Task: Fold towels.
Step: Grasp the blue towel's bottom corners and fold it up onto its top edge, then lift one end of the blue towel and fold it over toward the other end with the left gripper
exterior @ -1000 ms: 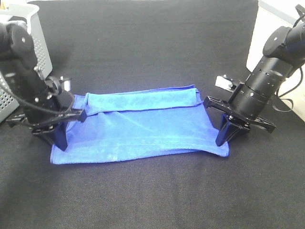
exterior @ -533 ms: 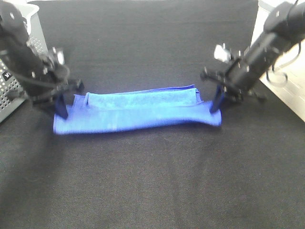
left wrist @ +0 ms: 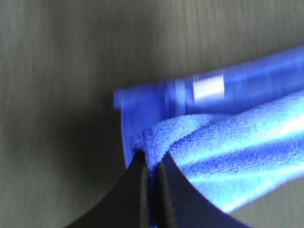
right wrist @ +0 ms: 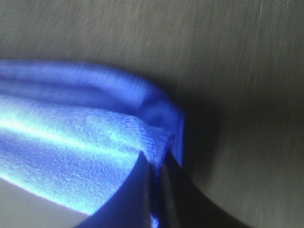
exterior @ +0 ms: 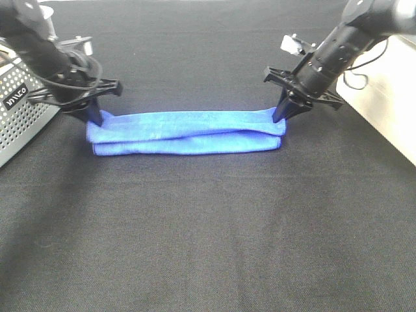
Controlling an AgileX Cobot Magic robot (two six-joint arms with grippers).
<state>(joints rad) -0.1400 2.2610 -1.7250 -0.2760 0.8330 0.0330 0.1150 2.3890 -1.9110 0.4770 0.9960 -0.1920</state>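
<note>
The royal-blue towel (exterior: 185,131) lies on the black table as a long narrow folded strip. My left gripper (exterior: 95,117) is shut on the towel's left end corner, and my right gripper (exterior: 281,117) is shut on its right end corner. In the left wrist view the fingers (left wrist: 140,173) pinch a fold of the blue towel (left wrist: 223,152), and a small white tag (left wrist: 208,88) shows on the layer beneath. In the right wrist view the fingers (right wrist: 142,178) pinch the towel (right wrist: 71,161) at its end.
A perforated grey basket (exterior: 19,107) stands at the left edge, close behind the left arm. A white surface (exterior: 390,97) borders the table at the right, with cables near the right arm. The black cloth (exterior: 208,227) spreads in front of the towel.
Both grippers have carried the towel's near edge up and away over the far edge, turning the wide spread into a narrow strip. Both arms are now farther back.
</note>
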